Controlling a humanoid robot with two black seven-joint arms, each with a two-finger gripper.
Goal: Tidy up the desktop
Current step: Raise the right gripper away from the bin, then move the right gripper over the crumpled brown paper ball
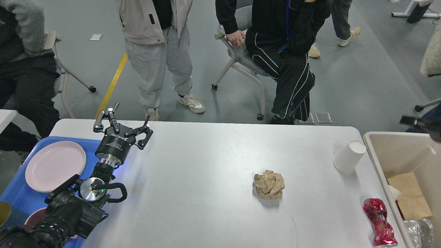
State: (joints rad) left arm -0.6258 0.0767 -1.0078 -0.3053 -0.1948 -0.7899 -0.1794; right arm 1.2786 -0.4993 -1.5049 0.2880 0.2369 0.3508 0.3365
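Left gripper (128,119): fingers spread, empty, raised over the desktop's far-left corner beside the blue tray (15,198) | Right gripper (418,124): dark blur at right edge above beige bin (373,151), cannot tell its state | Desktop (206,193): holds crumpled brown paper (269,185), upside-down white paper cup (348,157), crushed red can

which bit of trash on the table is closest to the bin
The crushed red can, lying at the desktop's right edge right beside the beige bin. The white paper cup stands a little further off; the crumpled brown paper ball is mid-table.
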